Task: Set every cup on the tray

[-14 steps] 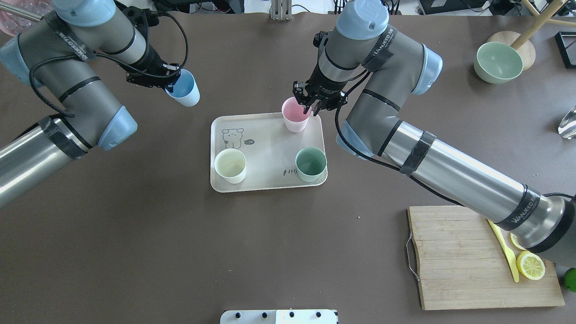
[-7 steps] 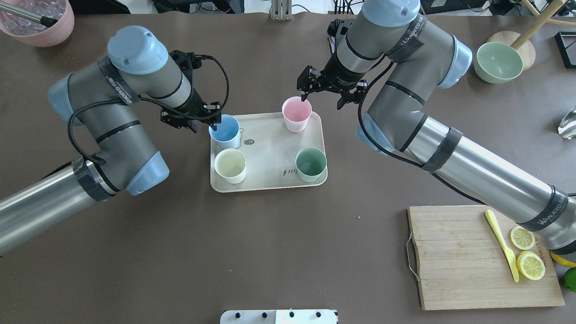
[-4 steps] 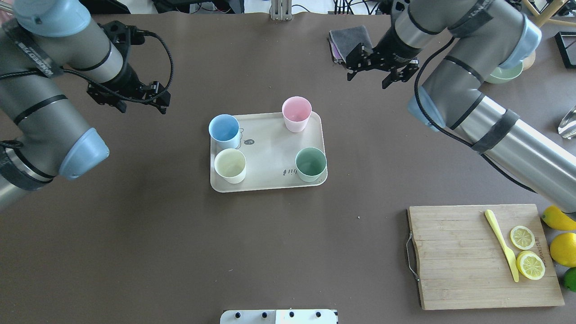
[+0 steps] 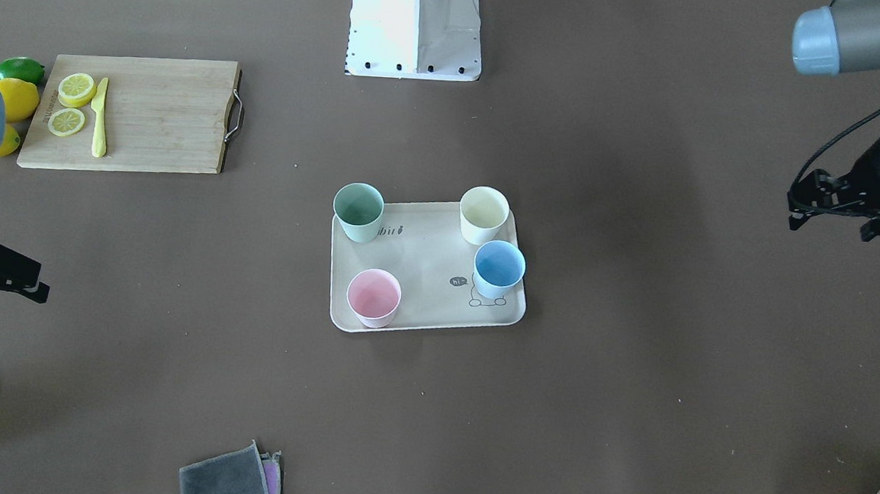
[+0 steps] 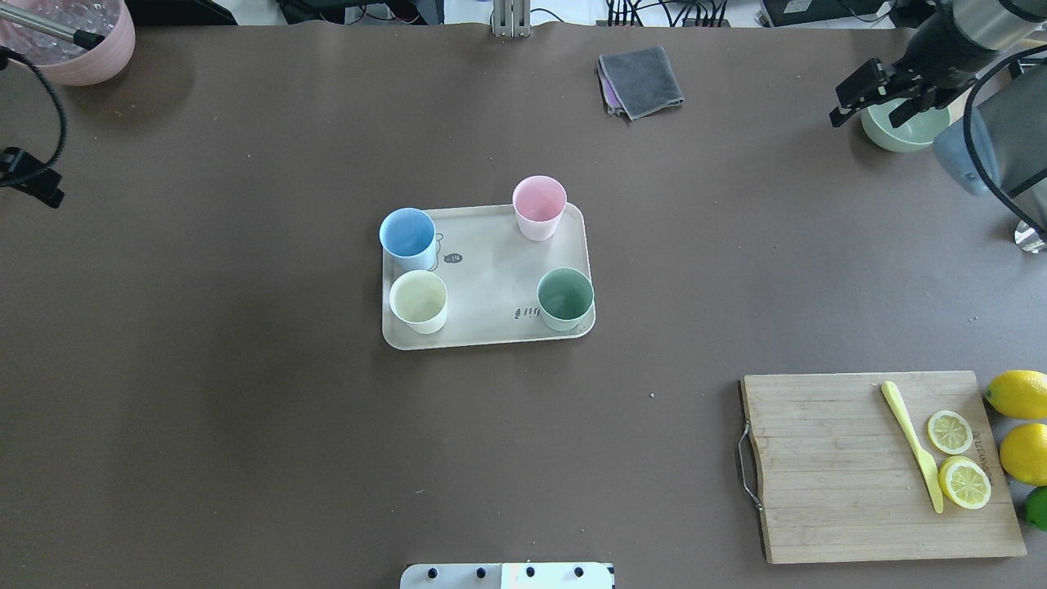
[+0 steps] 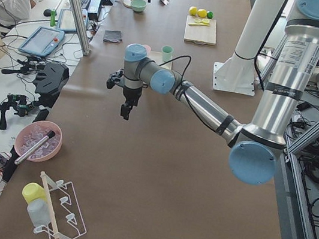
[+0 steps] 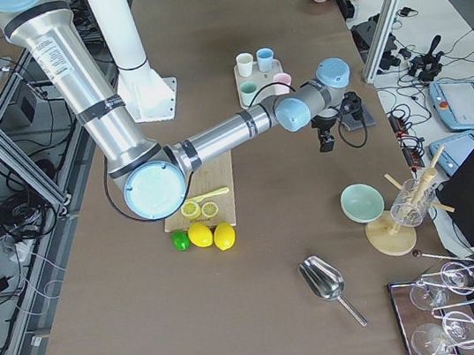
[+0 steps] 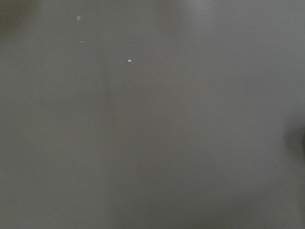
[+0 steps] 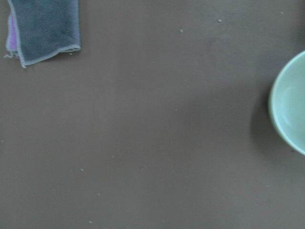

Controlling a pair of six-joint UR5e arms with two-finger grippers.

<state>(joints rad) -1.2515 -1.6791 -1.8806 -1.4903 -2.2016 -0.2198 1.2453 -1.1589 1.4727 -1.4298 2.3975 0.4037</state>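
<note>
The cream tray (image 5: 491,270) lies at the table's middle and bears all four cups, upright: light blue (image 5: 406,233) at its far left corner, cream white (image 5: 418,298), pink (image 5: 539,202) and sage green (image 5: 564,296). The front view shows the same tray (image 4: 423,276) and cups. My left gripper (image 4: 829,229) is open and empty, far out past the tray at the table's left side; only a part shows overhead (image 5: 29,176). My right gripper (image 5: 865,121) is open and empty near the far right, by a green bowl.
A green bowl (image 5: 904,135) stands far right. A grey cloth (image 5: 642,78) lies at the back. A pink container (image 5: 74,49) stands at the back left corner. A wooden cutting board (image 5: 875,466) with a yellow knife and lemon slices lies front right, with lemons beside it.
My left gripper set the blue cup on the tray and let go. My right gripper let go of the pink cup. Both arms pulled away outward to the table's sides.
</note>
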